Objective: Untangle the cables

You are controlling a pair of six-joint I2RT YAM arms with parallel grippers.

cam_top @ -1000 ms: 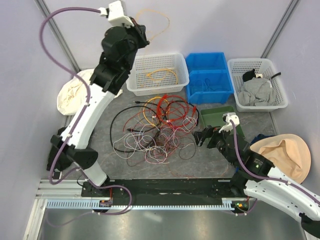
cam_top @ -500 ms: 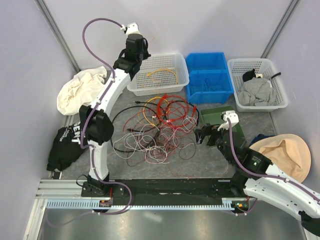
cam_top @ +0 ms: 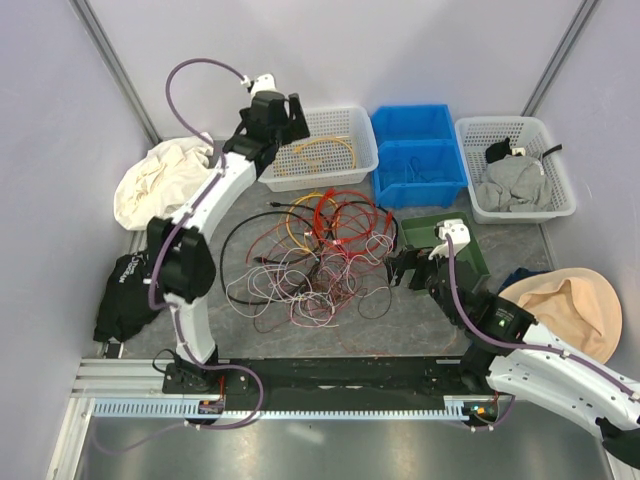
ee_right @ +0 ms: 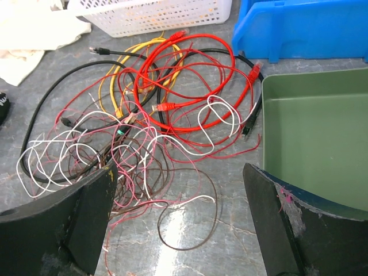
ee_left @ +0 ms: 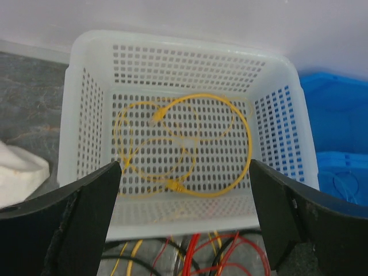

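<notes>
Yellow cables are kept apart in the white basket (ee_left: 172, 43), upper middle of the top view, under the left hand (ee_left: 184, 172), spread and empty. Other cables (cam_top: 315, 250) are tangled mid-frame on the desk (cam_top: 400, 310); the right hand (ee_right: 178, 172), also spread, is aimed there.

White-and-black arms (cam_top: 222, 185); mauve hoses (cam_top: 205, 62); matte black fingers (ee_left: 69, 224)

grey table (cam_top: 398, 325), tangled cables (cam_top: 322, 268), green tray (cam_top: 416, 234)

We see pale lilac walls (cam_top: 430, 45) on three sides, metal posts (cam_top: 113, 62) in the corners. Table (cam_top: 405, 325) is grey, marbled, glossy.
</notes>
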